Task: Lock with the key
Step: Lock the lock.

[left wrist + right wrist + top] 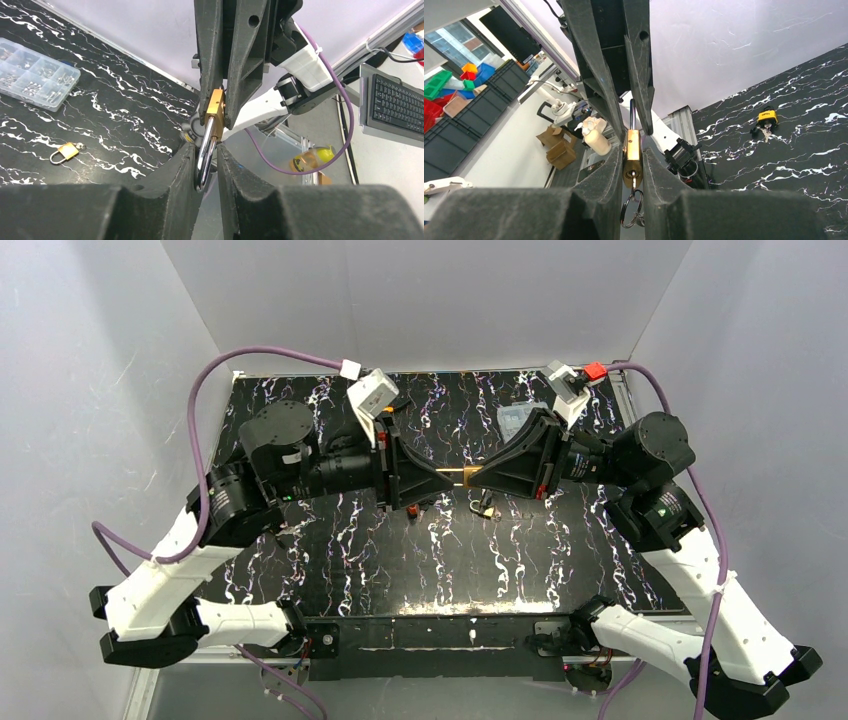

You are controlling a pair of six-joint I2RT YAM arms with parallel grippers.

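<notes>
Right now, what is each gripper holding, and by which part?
One brass padlock, held in the air between both: the left gripper pinches its steel shackle, the right gripper clamps its brass body.

Left arm (170, 580) and right arm (690, 560) are both bent and reach inward with forearms level, tips facing each other. Right pincer (478, 478) is clamped on the padlock (455, 477) body. Left pincer (432, 480) is nearly closed, its fingers flanking the shackle (204, 160); firm grip unclear.
</notes>
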